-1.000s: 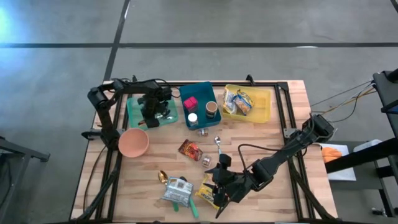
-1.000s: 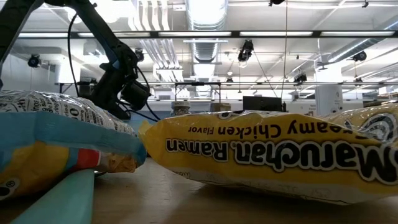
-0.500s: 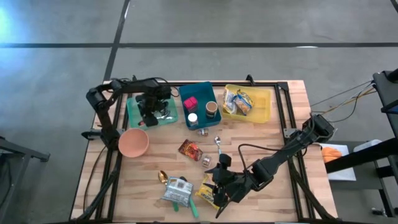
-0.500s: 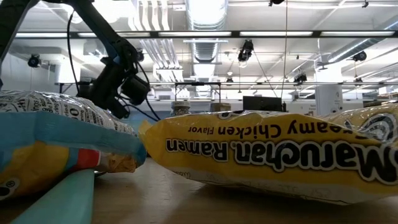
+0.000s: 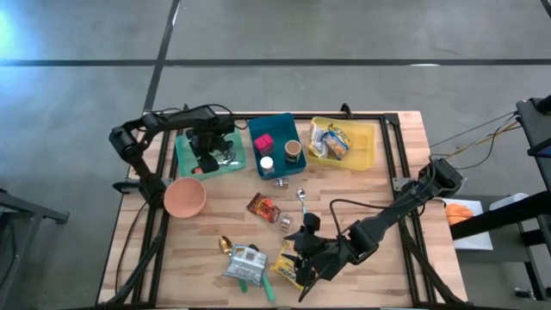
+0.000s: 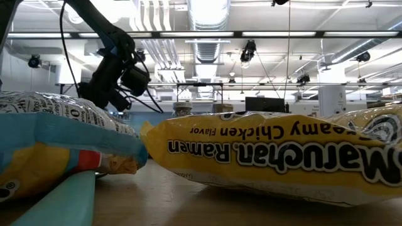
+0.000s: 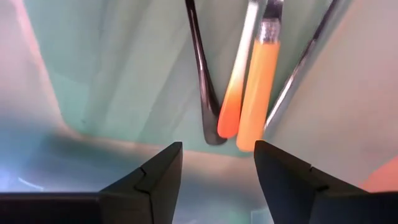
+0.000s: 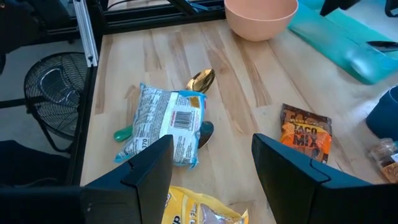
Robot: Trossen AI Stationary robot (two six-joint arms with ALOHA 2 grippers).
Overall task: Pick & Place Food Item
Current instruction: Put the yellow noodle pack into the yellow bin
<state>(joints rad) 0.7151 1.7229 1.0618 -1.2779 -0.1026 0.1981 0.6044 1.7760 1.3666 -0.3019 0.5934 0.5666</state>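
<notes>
Hovering left hand (image 7: 216, 177) open over green tray (image 5: 185, 155), utensils (image 7: 255, 87) inside

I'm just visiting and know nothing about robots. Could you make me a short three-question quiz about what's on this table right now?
1. True or false: the left gripper is open over the green tray that holds utensils.
2. What lies nearest the right gripper? A) pink bowl B) yellow ramen packet C) blue bin
3. Fill in: the pink bowl sits on the table's ____ side, seen from above.

Key
1. True; nothing is between its fingers.
2. B, the yellow ramen packet.
3. Left, just in front of the green tray.
</notes>
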